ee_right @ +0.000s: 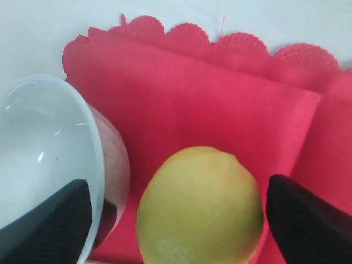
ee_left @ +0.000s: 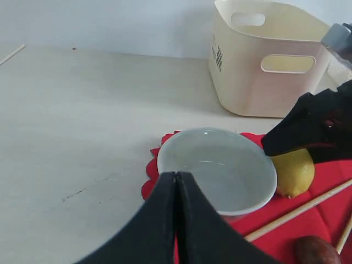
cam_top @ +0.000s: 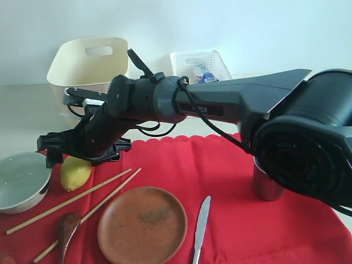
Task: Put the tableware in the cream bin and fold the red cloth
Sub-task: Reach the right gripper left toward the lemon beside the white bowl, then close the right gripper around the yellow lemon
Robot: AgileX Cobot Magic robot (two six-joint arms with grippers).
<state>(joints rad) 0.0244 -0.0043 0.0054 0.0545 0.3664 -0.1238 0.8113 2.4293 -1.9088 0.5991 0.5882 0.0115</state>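
Yellow lemon (ee_right: 201,203), lower centre, sits inside your spread right end effector (ee_right: 176,220); closing would grab it, not the white bowl (ee_right: 44,137).

You had a matt red cloth (cam_top: 231,181) with a knitted-looking scalloped edge in front of you. The bowl (cam_top: 22,181) was glossy white. The plate (cam_top: 142,225), chopsticks (cam_top: 69,201) and spoon (cam_top: 67,225) were plain matt wood. The knife (cam_top: 201,223) and cup (cam_top: 264,184) were shiny steel. The bin (cam_top: 82,71) was smooth cream plastic, and the lemon (cam_top: 74,173) had finely dimpled skin.
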